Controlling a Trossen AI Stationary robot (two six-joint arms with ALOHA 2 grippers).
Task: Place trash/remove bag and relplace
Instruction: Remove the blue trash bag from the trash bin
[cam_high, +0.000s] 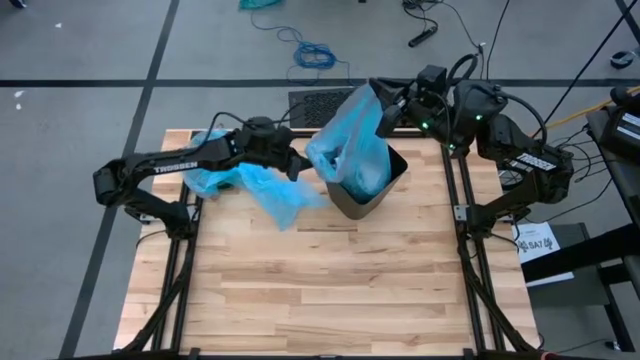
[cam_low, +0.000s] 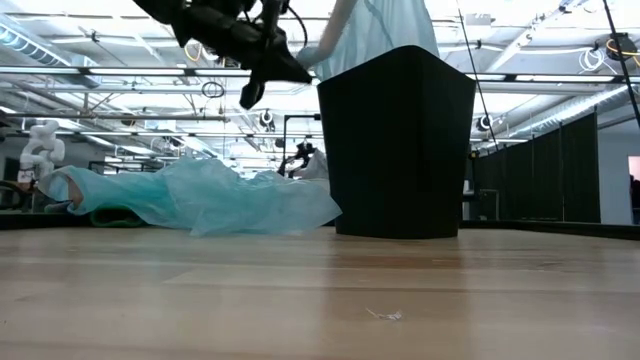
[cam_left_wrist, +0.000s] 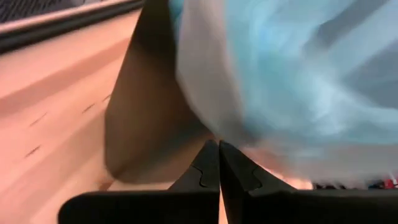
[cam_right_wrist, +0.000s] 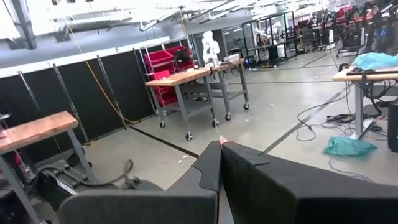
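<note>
Working, by the look of it, on drawing the blue bag (cam_high: 350, 140) up out of the black bin (cam_high: 352, 200) at the far middle of the worktop (cam_high: 340, 290). Right hand (cam_high: 384, 112) high at the bag's far right peak, fingers pressed together. Cannot tell about any pinch on the film, with nothing blue visible past its own fingers. Left hand (cam_high: 296, 162) just left of the bin's rim, fingers likewise together on nothing, close to the bag's bulging side. Second bag (cam_high: 262, 188) spread loosely on the worktop to the left, beside the left hand. No sight of the trash itself: probably down inside the bag in the bin, hidden by the film. Only one tiny pale scrap (cam_low: 384, 315) loose on the near worktop.

To do this well:

- Confirm a firm pinch on the gathered mouth before raising.
- Lift straight up and slowly, so as not to drag the bin along or tip it.
- Brace the bin's left wall with the left hand, or press down on the rim, at any sign of lifting.
- Keep the mouth gathered and uppermost to avoid spilling wads.
- Steer clear of the second bag when setting the full one down.
- Leave the second bag within reach for relining the bin.
</note>
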